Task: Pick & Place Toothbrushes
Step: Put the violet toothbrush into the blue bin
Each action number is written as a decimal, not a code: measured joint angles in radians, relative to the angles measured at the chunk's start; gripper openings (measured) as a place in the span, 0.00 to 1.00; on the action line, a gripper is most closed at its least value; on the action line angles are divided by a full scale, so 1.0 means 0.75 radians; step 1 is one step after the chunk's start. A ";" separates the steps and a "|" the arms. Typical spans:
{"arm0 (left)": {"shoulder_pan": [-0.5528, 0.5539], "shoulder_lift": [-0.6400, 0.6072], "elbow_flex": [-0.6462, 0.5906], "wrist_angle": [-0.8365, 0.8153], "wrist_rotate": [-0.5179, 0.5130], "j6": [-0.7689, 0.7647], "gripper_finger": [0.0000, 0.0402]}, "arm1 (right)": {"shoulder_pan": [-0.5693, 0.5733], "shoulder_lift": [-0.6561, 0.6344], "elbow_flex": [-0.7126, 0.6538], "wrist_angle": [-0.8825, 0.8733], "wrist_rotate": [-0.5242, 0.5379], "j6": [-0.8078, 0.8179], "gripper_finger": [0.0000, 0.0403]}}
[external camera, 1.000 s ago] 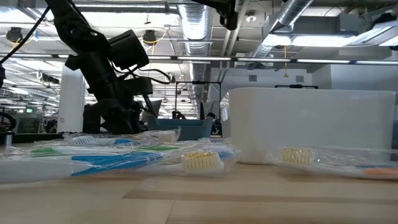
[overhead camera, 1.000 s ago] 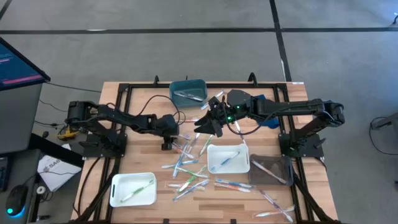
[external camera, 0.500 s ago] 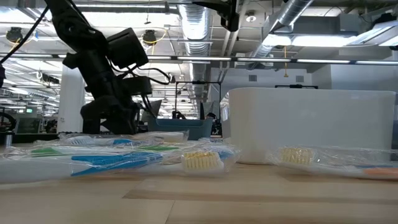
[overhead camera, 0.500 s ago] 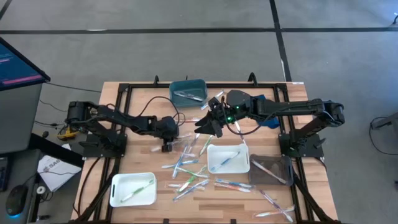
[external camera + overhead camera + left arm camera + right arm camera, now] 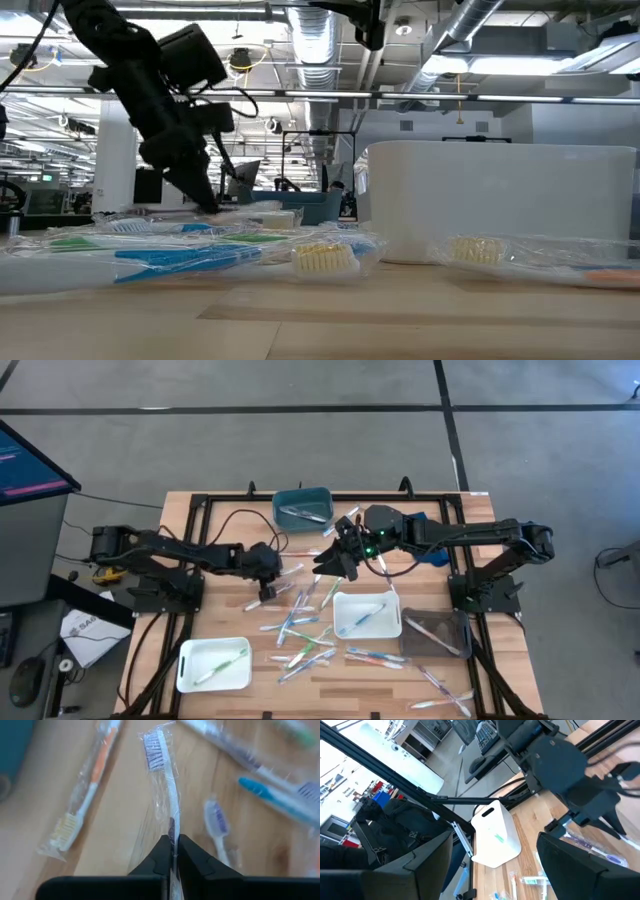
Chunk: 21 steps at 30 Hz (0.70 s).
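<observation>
near the middle of the table [image 5: 220,622], toward its back edge, the left gripper [image 5: 171,851] is clenched on the handle of a wrapped toothbrush [image 5: 164,780] with purplish bristles, the fingers pinching it between them. in the low view the left gripper [image 5: 205,200] reaches down to the table top among the other toothbrushes [image 5: 300,635], which lie scattered across the centre of the table between the white tray [image 5: 365,628] and the teal tray [image 5: 301,495] at the back edge. the right gripper [image 5: 335,558] hangs above the middle of the table with its fingers spread wide and nothing between them. another white tray [image 5: 212,678] sits at the front left corner with a brush in it.

the step in hand looks like the grasp itself: the brush is pinched but seems hardly off the wood. the next move calls for a straight lift clear of the neighbouring brushes, then a carry to a tray; the crinkly wrapper could slip or drag.
</observation>
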 joint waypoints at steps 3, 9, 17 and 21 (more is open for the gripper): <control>0.000 -0.057 0.003 0.001 0.000 -0.039 0.02 | -0.001 0.000 0.000 0.000 0.000 0.024 0.70; 0.001 -0.118 0.104 -0.012 -0.024 -0.074 0.02 | 0.000 0.000 0.000 0.001 0.000 0.042 0.70; 0.090 -0.008 0.499 -0.274 -0.113 0.027 0.01 | -0.006 0.000 0.000 0.005 0.000 0.056 0.70; 0.216 0.117 0.722 -0.430 -0.111 0.070 0.01 | -0.029 -0.008 -0.001 -0.003 -0.034 0.056 0.70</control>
